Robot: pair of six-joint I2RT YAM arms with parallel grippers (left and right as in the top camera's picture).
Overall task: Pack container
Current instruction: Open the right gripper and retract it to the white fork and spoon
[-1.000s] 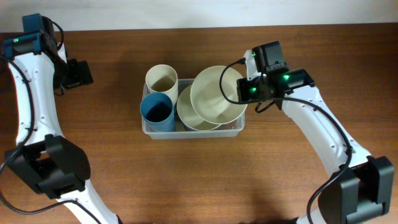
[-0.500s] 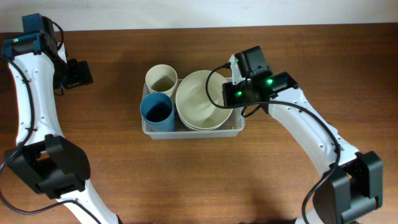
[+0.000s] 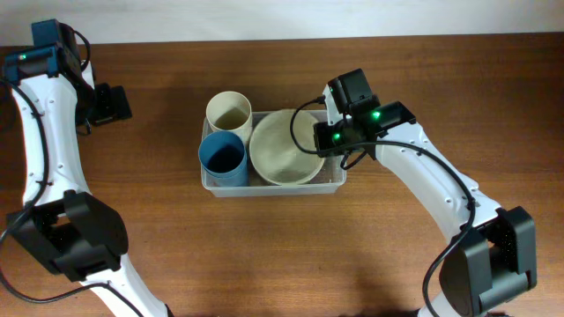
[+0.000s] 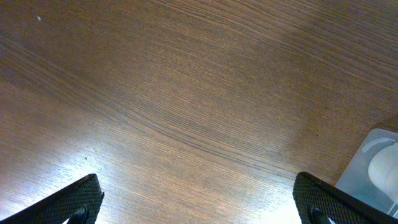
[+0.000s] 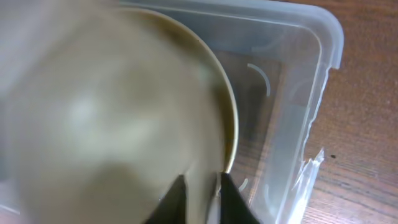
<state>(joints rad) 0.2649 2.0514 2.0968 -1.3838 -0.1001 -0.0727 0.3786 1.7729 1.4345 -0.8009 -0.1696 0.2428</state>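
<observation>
Two cream bowls lie stacked in the clear container (image 3: 273,190) at the centre of the table (image 3: 264,255), right of a cream cup (image 3: 229,112) and a blue cup (image 3: 222,157). Right gripper (image 5: 202,186) pinches the upper bowl's right rim: withdrawing before a full release may tip bowl or container. Left gripper (image 3: 119,104), far left, gapes open.

Robot lab (two arms (image 3: 432,176), wooden table (image 3: 264,246))

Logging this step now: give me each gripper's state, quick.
Left gripper: open wide, holding nothing, over the table.
Right gripper: closed on the rim of the upper cream bowl, inside the container.
</observation>
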